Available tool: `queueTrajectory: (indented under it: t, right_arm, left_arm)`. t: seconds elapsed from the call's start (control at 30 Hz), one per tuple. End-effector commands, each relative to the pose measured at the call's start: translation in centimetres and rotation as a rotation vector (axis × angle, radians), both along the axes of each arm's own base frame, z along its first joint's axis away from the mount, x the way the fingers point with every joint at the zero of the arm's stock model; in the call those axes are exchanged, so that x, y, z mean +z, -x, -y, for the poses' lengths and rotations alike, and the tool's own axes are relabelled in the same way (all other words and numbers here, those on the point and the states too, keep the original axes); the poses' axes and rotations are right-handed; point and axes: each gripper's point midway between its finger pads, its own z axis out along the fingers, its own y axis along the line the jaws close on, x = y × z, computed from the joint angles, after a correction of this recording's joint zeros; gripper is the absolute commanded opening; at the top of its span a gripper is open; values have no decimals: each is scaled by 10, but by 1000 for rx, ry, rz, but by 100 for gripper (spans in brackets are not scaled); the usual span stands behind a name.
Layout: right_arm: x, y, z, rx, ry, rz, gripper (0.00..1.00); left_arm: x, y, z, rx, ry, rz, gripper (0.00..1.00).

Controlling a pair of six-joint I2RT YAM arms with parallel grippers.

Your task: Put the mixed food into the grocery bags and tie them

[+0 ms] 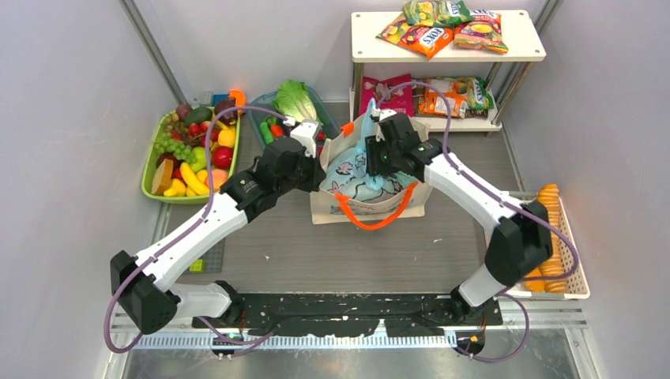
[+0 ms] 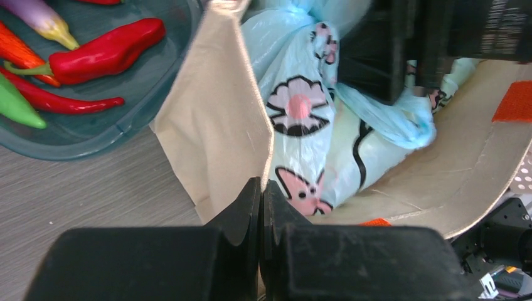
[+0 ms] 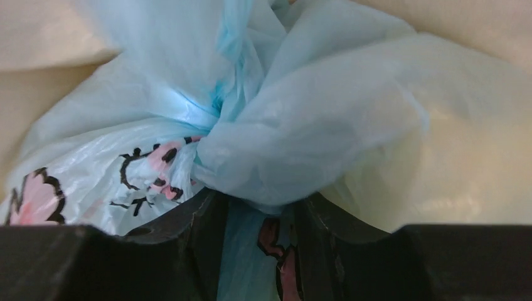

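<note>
On the grey tabletop (image 1: 316, 253), a beige canvas tote with orange handles (image 1: 371, 207) holds a knotted light-blue plastic bag (image 1: 351, 170); the left hand (image 2: 261, 188) pinches the tote's rim, the right hand (image 3: 257, 213) sits half-parted astride the knot, and shiny snack packets (image 1: 427, 38) and toy produce (image 1: 193, 154) seemingly lie unpacked.

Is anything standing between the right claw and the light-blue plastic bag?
Nothing visible: the right claw straddles the light-blue plastic bag, film between its fingers. The left claw pinches the canvas tote wall aside.
</note>
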Motion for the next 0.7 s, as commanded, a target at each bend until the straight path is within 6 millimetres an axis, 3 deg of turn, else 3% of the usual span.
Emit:
queueTrajectory:
  t: [0.0,0.07,0.17,0.33,0.47,0.57,0.67]
  right_arm:
    - [-17,-23,15,-111,40,-10,46]
    - [-7,-20,13,-103,6,20,48]
    - [37,-10,14,-67,-59,114,54]
    - [108,11,34,-36,-88,279,67]
    - [158,32,84,-130,-125,415,69]
    - [173,34,135,-268,-132,505,70]
    - [167,46,186,-475,-76,573,74]
  left_arm:
    - [49,-9,1,11,59,125,0]
    - [47,-9,-6,30,36,135,0]
    - [44,-11,-16,62,-2,154,9]
    - [50,-11,-46,154,-78,190,55]
    - [55,-4,-77,210,-158,223,71]
    - [61,0,-108,285,-179,274,79]
    - [53,-1,-155,424,-202,264,81]
